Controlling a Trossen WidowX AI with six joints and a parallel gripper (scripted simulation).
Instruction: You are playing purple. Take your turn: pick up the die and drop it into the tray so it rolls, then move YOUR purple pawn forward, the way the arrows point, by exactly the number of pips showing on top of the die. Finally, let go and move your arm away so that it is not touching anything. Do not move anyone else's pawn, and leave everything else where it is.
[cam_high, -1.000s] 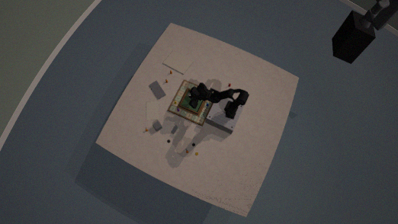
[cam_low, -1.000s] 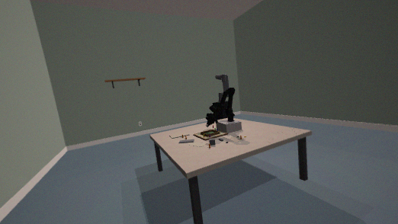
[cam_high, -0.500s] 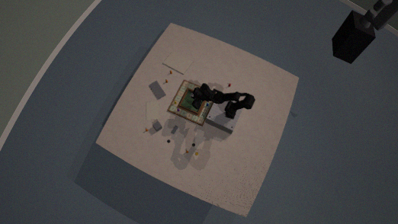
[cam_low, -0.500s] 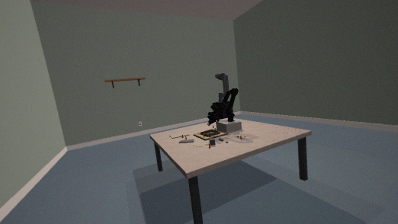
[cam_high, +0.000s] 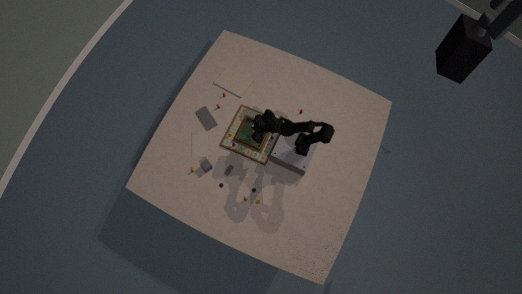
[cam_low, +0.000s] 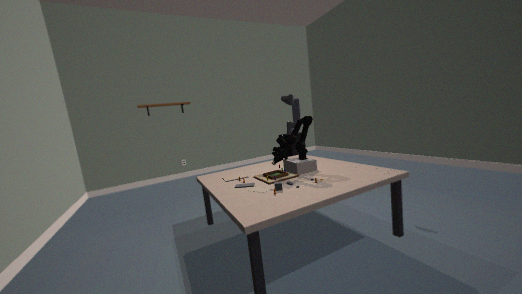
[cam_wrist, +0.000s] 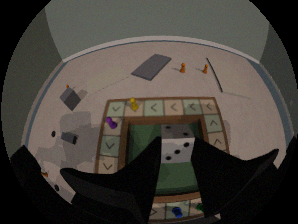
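Your barely parted fingers grip the white die (cam_wrist: 176, 150) above the green tray (cam_wrist: 145, 131), likely so release sends it rolling. The purple pawn (cam_wrist: 111, 122) awaits that count.

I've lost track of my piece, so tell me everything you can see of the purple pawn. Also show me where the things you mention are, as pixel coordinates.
The purple pawn (cam_high: 233, 144) (cam_wrist: 111, 122) is small and glossy-looking, with a rounded head and a wider base. It is on the board's track (cam_wrist: 110, 145), outside the green tray (cam_wrist: 141, 137), near the corner and close to the yellow pawn (cam_high: 230, 134) (cam_wrist: 134, 104). The hand (cam_wrist: 174, 140) is not touching it.
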